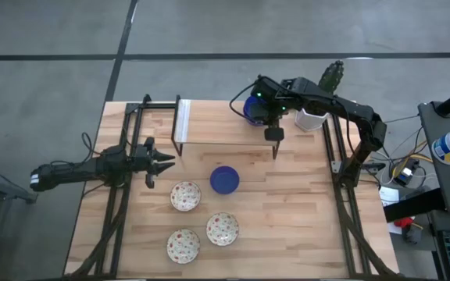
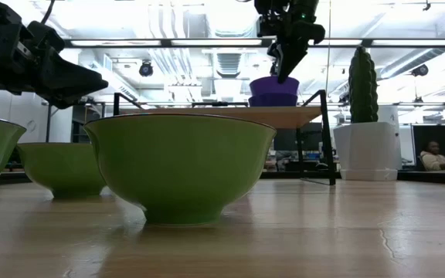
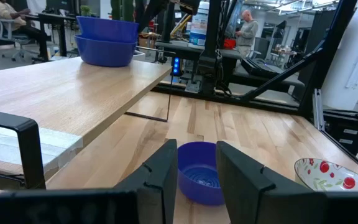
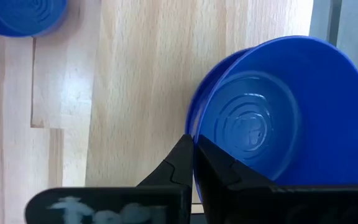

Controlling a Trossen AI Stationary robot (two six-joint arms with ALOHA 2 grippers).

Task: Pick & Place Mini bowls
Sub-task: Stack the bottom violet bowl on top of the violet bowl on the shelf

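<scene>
Overhead, right pincer [image 1: 274, 134] above raised wooden shelf [image 1: 225, 121]; office behind.

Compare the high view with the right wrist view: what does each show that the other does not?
Only the high view shows the three speckled bowls, the cactus pot and the waiting left gripper.

Only the right wrist view shows the ring pattern inside the stacked blue bowls.

Both show the right gripper beside that stack, and the single blue bowl on the table.

Two blue bowls [image 1: 252, 108] stacked on shelf; one blue [image 1: 224, 179], three speckled [image 1: 185, 195] below.
</scene>
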